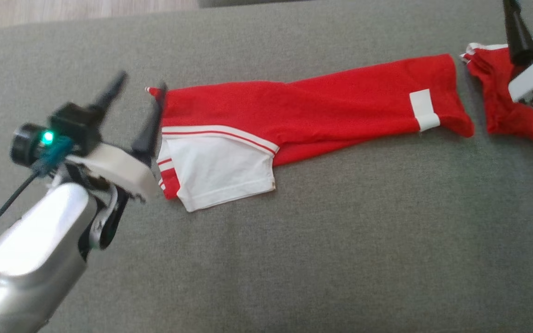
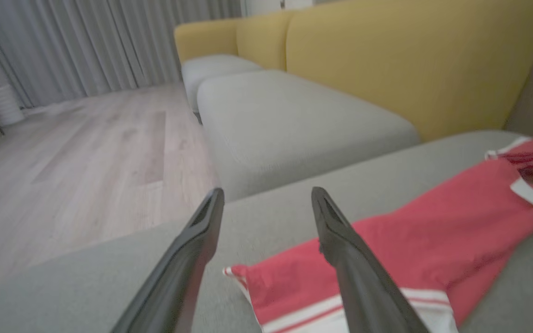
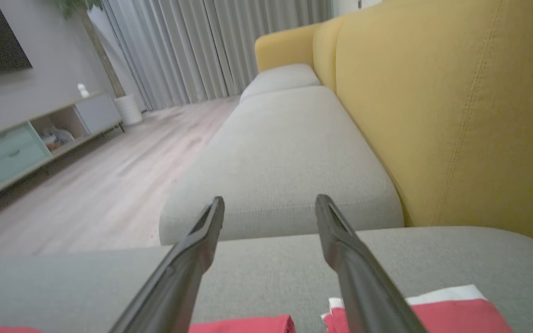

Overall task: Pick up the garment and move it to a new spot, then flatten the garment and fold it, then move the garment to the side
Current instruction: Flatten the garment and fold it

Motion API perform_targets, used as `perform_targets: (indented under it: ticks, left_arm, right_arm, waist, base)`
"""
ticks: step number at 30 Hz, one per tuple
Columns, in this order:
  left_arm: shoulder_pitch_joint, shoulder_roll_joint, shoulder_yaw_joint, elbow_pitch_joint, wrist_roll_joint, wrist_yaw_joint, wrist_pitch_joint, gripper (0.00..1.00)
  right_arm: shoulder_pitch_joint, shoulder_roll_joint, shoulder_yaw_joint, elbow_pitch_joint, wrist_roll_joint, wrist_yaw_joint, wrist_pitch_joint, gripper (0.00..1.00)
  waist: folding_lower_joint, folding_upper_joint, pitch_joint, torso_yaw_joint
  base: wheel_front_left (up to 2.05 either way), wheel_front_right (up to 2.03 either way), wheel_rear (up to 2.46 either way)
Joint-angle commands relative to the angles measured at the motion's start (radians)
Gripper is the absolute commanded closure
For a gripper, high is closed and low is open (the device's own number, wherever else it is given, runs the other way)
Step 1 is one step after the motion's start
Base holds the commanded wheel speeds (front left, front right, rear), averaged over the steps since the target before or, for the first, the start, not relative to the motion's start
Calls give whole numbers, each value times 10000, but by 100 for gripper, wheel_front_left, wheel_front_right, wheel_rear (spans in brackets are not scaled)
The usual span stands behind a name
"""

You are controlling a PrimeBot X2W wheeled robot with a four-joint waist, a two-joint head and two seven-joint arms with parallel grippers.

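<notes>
The garment (image 1: 312,108) is a red shirt with white sleeves and stripes, lying folded into a long band across the grey sofa seat. Its right end (image 1: 495,99) lies clear of my right arm. My left gripper (image 1: 141,90) hovers open at the garment's left end, its right finger over the cloth's corner; the left wrist view shows the red cloth (image 2: 414,240) beside that finger with nothing between the fingers. My right gripper (image 1: 532,18) is open above a separate folded red garment to the right, and its wrist view shows red and white cloth (image 3: 437,310) just below its empty fingers (image 3: 363,277).
The grey seat cushion (image 1: 294,259) stretches wide in front of the garment. Wooden floor (image 1: 63,11) lies past its far edge. A second grey cushion (image 3: 285,166) and a yellow backrest (image 3: 456,106) stand beyond, with curtains and a low cabinet (image 3: 26,138) further off.
</notes>
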Motion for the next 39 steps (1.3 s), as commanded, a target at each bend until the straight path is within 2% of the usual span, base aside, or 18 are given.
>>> perform_targets:
  ticks: [1,4,6,8,12,15,18,22,24,29,34,39]
  left_arm:
    - [-384,155,807,-216,-66,316,-509,0]
    - [-175,-132,1348,-147,-21,942,-1638,0]
    - [111,-404,1645,-124,-151,1174,-2265,0]
    - [433,-618,1926,-130,-183,1329,-2641,0]
    - [1286,-1080,2548,-194,77,1531,-2885,0]
    - [2048,-1573,3346,-447,671,1428,-2896,0]
    - [2992,-2125,4096,-499,1189,1132,-2899,0]
    - [4071,-2785,4904,-291,1803,595,-2900,0]
    - [4507,-3187,5426,-174,2241,181,-2901,0]
    - [4609,-3663,5970,2,2954,-442,-2901,0]
    - [4288,-4094,6176,177,3541,-987,-2901,0]
    - [3972,-4457,6361,283,3995,-1376,-2902,0]
  right_arm:
    - [120,24,-156,-293,160,-7,-327,0]
    - [360,348,-615,-589,202,-7,-705,0]
    - [627,676,-1012,-856,33,-7,-801,0]
    - [987,1045,-1904,-1379,-319,-7,-818,0]
    - [2552,2073,-3840,-2651,-2067,-7,-824,0]
    - [4004,3059,-5239,-3520,-3467,-7,-825,0]
    - [5286,4115,-6405,-4211,-4464,-7,-826,0]
    - [6521,4762,-6979,-4666,-5523,-7,-826,0]
    - [6976,4915,-7137,-4844,-5895,-7,-826,0]
    - [6994,4957,-7087,-5075,-6076,-7,-827,0]
    - [6439,4961,-7259,-5006,-6484,-7,-827,0]
    - [5365,4962,-7912,-4301,-7096,-7,-623,0]
  waist:
    - [0,-1,-178,-47]
    - [0,-1,-351,-103]
    - [0,-1,-448,-154]
    - [0,-1,-509,-209]
    - [0,-1,-618,-272]
    - [0,-1,-687,-252]
    - [0,-1,-761,-251]
    - [0,-1,-825,-272]
    - [0,-1,-781,-265]
    - [0,-1,-582,-175]
    - [0,-1,-253,-22]
    - [0,-1,148,215]
  base:
    - [0,0,0]
    - [0,0,0]
    - [0,0,0]
    - [0,0,0]
    - [0,0,0]
    - [0,0,0]
    - [0,0,0]
    - [0,0,0]
    - [0,0,0]
    - [0,0,0]
    - [0,0,0]
    - [0,0,0]
